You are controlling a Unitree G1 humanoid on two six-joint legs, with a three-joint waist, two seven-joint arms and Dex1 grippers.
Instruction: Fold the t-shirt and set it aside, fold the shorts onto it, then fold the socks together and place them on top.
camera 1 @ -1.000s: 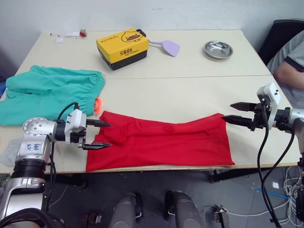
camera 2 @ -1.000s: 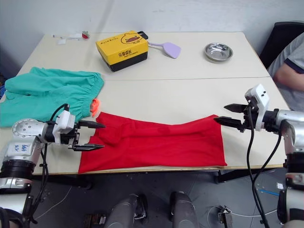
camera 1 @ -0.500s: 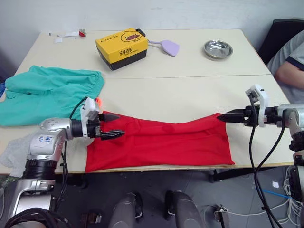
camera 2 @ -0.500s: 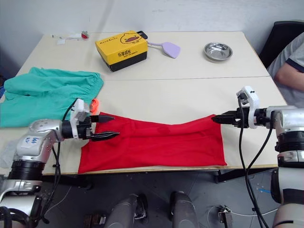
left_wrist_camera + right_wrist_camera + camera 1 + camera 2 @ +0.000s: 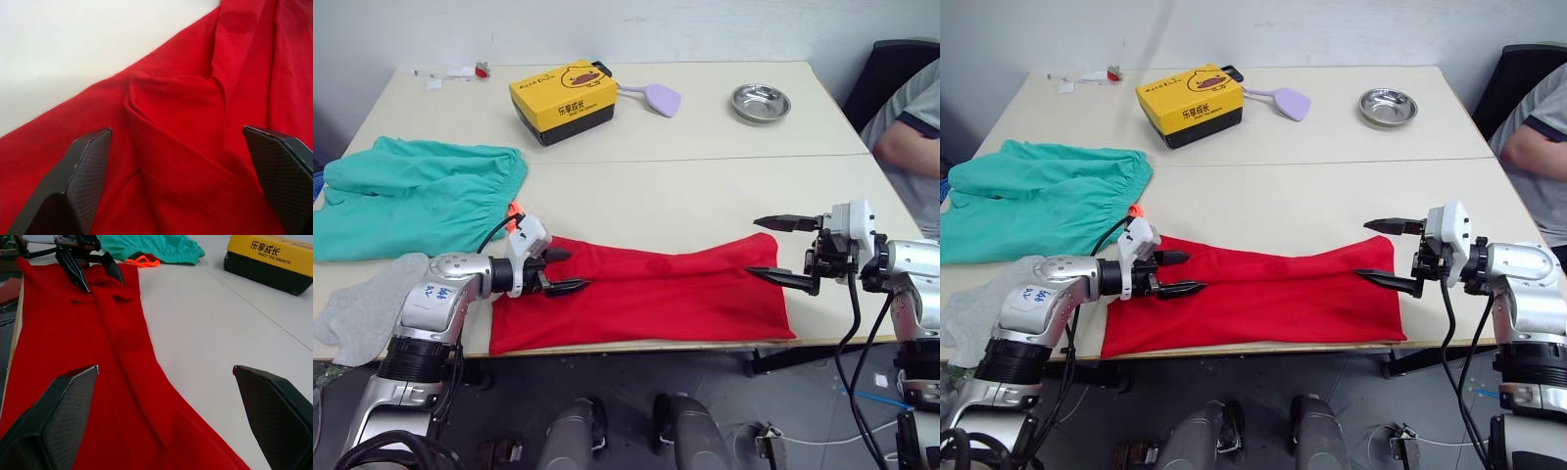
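Currently lies as a long band along the near table edge: red t-shirt (image 5: 646,299), soft, limp, light, likely to sag. Best pinched at the end corners. Left gripper (image 5: 560,271) and right gripper (image 5: 781,251) both spread open, empty. Teal shorts (image 5: 411,191) far left; grey socks (image 5: 357,308) partly cut off, collar hidden.

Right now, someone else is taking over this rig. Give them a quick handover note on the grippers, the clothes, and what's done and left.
Left gripper: open, over the red t-shirt's left end.
Right gripper: open, at the t-shirt's right end, holding nothing.
T-shirt: a long strip along the table's near edge, not yet set aside.
Shorts: spread out at far left, unfolded.
Socks: loose at the near left corner.
Left: finish and set aside the shirt, then shorts, then socks.
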